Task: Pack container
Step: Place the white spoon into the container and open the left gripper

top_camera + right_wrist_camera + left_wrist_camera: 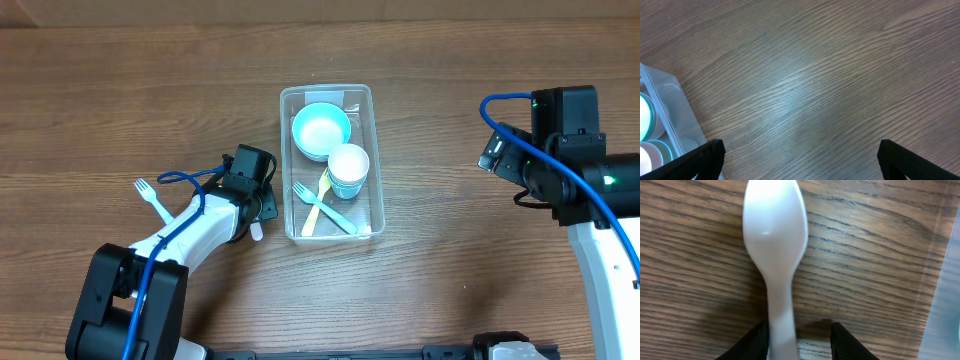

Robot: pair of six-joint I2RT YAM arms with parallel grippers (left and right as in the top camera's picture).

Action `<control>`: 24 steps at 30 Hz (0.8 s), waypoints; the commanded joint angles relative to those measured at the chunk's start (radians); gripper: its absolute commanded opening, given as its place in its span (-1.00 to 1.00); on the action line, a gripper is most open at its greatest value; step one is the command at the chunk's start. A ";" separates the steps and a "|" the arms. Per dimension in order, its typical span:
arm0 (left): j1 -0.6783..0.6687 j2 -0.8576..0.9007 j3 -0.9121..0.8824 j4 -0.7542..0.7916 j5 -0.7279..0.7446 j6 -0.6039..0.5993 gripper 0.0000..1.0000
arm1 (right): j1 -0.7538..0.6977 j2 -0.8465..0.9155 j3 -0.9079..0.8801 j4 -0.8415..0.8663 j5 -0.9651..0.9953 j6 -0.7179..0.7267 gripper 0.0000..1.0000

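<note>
The clear container (pixel 377 150) stands at the middle of the wooden counter (pixel 450 280), its long sides running from the far edge to the near edge. Inside it, a teal bowl (pixel 320 130) lies at the far end, a pale cup (pixel 348 170) sits just beside the bowl, and a yellow fork (pixel 316 208) crosses a teal fork (pixel 335 213) at the near end. The left gripper (pixel 258 208) is down at the counter just beside the container's left wall, near its near-left corner. In the left wrist view its fingers (pixel 757 342) straddle the handle of a white spoon (pixel 775 235); the jaws are partly parted, one finger against the handle and a gap showing on the other side. A pale fork (pixel 152 198) lies on the wood toward the left edge. The right gripper (pixel 800 150) is well apart from the container near the right edge, jaws spread wide and holding nothing.
</note>
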 commanded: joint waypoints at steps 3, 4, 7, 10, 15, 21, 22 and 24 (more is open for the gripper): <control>-0.006 0.006 -0.054 0.008 -0.097 0.009 -0.19 | -0.004 -0.005 0.013 0.005 0.003 -0.006 1.00; -0.006 0.006 -0.054 0.010 -0.100 0.009 -0.21 | -0.004 -0.005 0.013 0.005 0.003 -0.006 1.00; -0.006 0.006 -0.054 0.021 -0.100 0.009 -0.59 | -0.004 -0.005 0.013 0.005 0.003 -0.006 1.00; -0.006 0.006 -0.054 0.043 -0.100 0.010 -0.86 | -0.004 -0.005 0.013 0.005 0.003 -0.006 1.00; -0.006 0.003 -0.039 0.058 -0.119 0.048 -0.80 | -0.004 -0.005 0.013 0.005 0.003 -0.006 1.00; -0.006 -0.056 0.150 -0.098 -0.127 0.092 -0.75 | -0.004 -0.005 0.014 0.005 0.003 -0.006 1.00; -0.006 -0.069 0.193 -0.142 -0.127 0.092 -0.75 | -0.004 -0.005 0.013 0.005 0.003 -0.006 1.00; -0.007 -0.105 0.277 -0.231 -0.125 0.091 -0.75 | -0.004 -0.005 0.013 0.005 0.003 -0.006 1.00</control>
